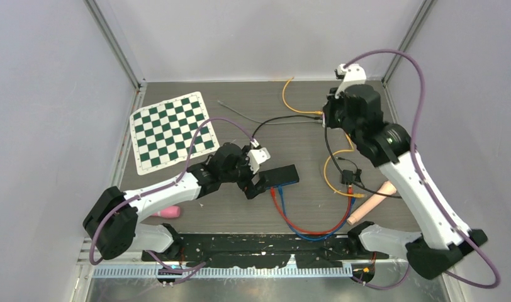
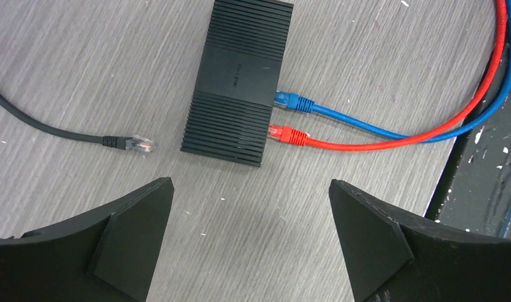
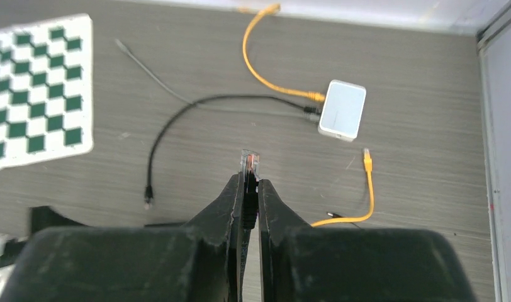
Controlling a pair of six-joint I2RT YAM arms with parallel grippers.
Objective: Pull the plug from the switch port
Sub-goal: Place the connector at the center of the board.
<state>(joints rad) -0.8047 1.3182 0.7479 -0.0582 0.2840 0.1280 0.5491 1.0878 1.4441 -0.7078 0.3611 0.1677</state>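
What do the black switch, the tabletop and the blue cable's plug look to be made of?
The switch looks like matte black moulded plastic, ribbed across its top. The tabletop seems grey wood-grain laminate or vinyl, by its fine streaks. The blue plug is probably moulded plastic with a slight sheen.

The red cable (image 2: 366,146) and blue cable (image 2: 353,119) exit top right.

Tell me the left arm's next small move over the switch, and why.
Probably ease the left gripper forward and down until its open jaws straddle the switch, ready to brace it. The red plug and blue plug sit in its side ports, the switch lies unheld just ahead of the jaws, and the right gripper is shut on a clear plug away from it.
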